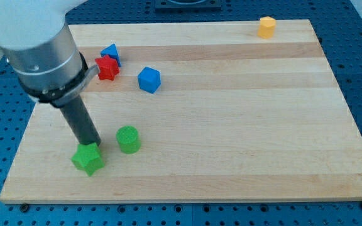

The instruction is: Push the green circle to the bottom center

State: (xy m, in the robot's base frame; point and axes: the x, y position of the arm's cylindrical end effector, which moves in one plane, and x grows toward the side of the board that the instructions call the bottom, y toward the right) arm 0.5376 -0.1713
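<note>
The green circle (128,139), a short green cylinder, stands on the wooden board (231,125) at the view's lower left. A green star block (88,159) lies just left of and below it. My tip (93,144) is at the star's upper edge, touching or nearly touching it, and sits a short way left of the green circle with a small gap between them. The dark rod rises up-left to the grey arm body.
A red star block (107,68) and a blue block (110,53) sit together at the upper left. A blue cube (149,80) lies right of them. A yellow block (267,27) stands near the top right edge.
</note>
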